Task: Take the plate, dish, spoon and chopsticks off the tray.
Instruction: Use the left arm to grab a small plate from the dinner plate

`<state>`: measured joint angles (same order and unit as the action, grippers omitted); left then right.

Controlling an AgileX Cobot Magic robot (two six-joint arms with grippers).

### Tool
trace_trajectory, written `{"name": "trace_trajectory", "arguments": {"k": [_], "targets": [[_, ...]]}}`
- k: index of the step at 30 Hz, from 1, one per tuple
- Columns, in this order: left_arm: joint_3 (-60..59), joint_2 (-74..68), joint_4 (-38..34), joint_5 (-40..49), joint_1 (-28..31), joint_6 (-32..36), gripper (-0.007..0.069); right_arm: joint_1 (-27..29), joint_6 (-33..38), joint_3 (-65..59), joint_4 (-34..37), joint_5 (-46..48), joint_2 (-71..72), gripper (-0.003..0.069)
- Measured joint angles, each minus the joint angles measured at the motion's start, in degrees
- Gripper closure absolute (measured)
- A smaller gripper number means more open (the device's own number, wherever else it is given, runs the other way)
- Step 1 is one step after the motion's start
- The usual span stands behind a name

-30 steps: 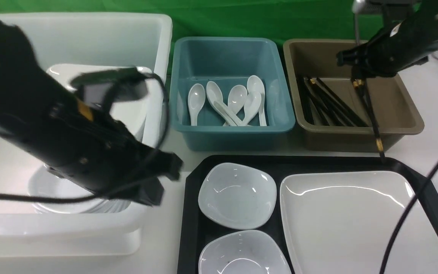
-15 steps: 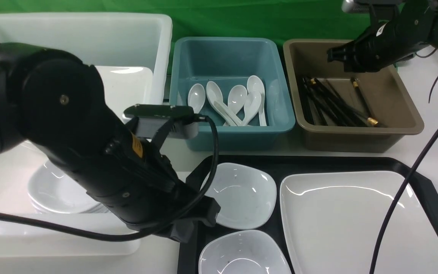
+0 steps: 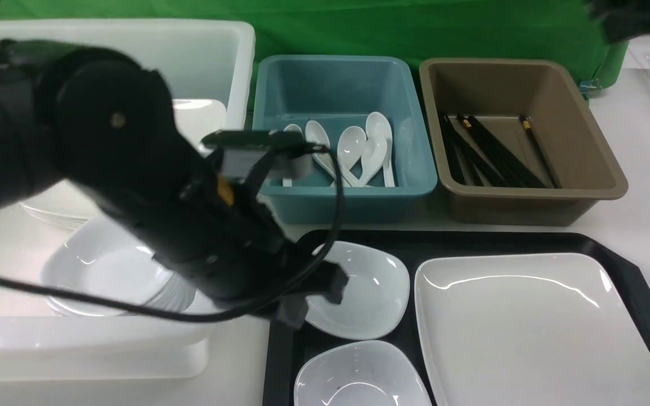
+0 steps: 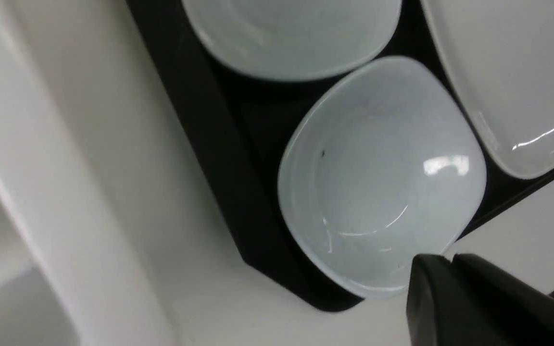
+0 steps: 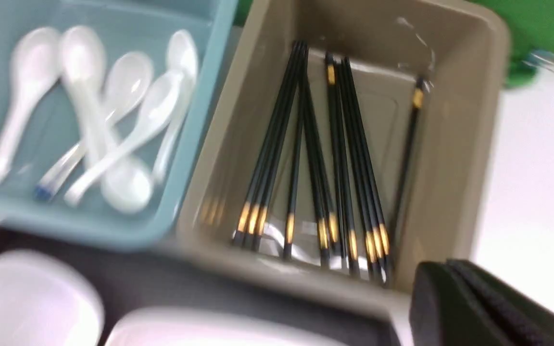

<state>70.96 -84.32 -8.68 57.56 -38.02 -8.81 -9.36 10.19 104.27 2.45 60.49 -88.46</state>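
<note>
The black tray [image 3: 288, 344] holds the large white plate [image 3: 528, 332] on its right and two small white dishes, one far [image 3: 367, 290] and one near [image 3: 359, 378], on its left. My left gripper [image 3: 313, 296] is shut and empty, above the tray's left rim by the far dish. In the left wrist view its fingertips [image 4: 431, 269] show over the rim of a dish [image 4: 378, 178] by a cut tray corner [image 4: 277, 269]. My right gripper [image 5: 445, 274] is shut and empty, above the brown tub [image 5: 455, 158] holding chopsticks [image 5: 344, 158]. Spoons [image 3: 353, 149] lie in the teal tub.
A big white tub [image 3: 133, 51] at the left holds stacked dishes [image 3: 110, 276] and plates. The teal tub [image 3: 347, 203] and brown tub [image 3: 528, 203] stand just behind the tray. My left arm hides part of the white tub. White table lies to the right.
My right gripper let a pair of chopsticks drop into the brown tub, then rose away to the upper right. My left arm swung from the white tub over to the tray's left side.
</note>
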Motion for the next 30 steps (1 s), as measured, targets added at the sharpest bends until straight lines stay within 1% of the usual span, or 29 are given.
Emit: {"name": "trace_trajectory", "arguments": {"k": [2,5,6,7,8,9,10,11,12,15,17,21,23,28,30], "targets": [[2.8,-2.5,1.0,0.5,-1.3,0.8,0.0615,0.0,0.0,-1.5,0.6,4.0,5.4,0.064],[5.5,-5.8,2.6,1.0,-3.4,2.4,0.0615,0.0,0.0,-6.7,1.7,4.4,13.5,0.064],[6.2,-7.4,3.0,1.1,-4.0,2.7,0.0615,0.0,0.0,-9.0,1.9,4.4,16.0,0.064],[7.0,-9.6,3.3,1.1,-4.8,3.0,0.0613,0.0,0.0,-14.4,2.0,4.4,20.9,0.064],[7.2,-9.8,3.4,1.1,-5.0,3.2,0.0613,0.0,0.0,-15.1,2.1,4.4,21.5,0.064],[7.6,-12.4,4.1,1.1,-5.4,4.0,0.0603,0.0,0.0,-21.8,2.1,4.4,26.8,0.0639],[7.6,-12.7,4.2,1.0,-5.4,4.2,0.0599,0.0,0.0,-22.6,2.1,4.3,27.4,0.0639],[7.7,-15.3,5.5,1.2,-5.5,4.4,0.0571,0.0,0.0,-29.4,2.2,4.1,32.2,0.0639],[7.7,-15.8,5.9,1.2,-5.5,4.5,0.0562,0.0,0.0,-30.8,2.1,4.0,33.7,0.0639],[7.7,-18.7,8.7,1.3,-5.5,5.3,0.0487,0.0,0.0,-39.2,2.1,2.4,38.6,0.0639],[7.7,-21.0,9.5,1.2,-5.5,6.9,0.0396,0.0,-0.1,-44.6,2.1,0.6,41.9,0.0639],[7.7,-24.5,9.7,0.2,-5.5,9.9,0.0251,0.0,-0.4,-49.0,2.1,-0.6,43.8,0.0639],[7.7,-25.4,10.5,-0.3,-5.5,10.7,0.0192,0.0,-0.4,-49.7,2.2,-1.3,43.9,0.0639],[7.7,-26.7,12.7,-1.6,-5.5,11.4,0.011,0.0,-0.4,-49.9,2.2,-2.9,43.9,0.0639],[7.7,-27.0,12.6,-1.6,-5.5,11.4,0.0102,0.0,-0.4,-49.9,2.2,-3.2,43.9,0.0639]]}}
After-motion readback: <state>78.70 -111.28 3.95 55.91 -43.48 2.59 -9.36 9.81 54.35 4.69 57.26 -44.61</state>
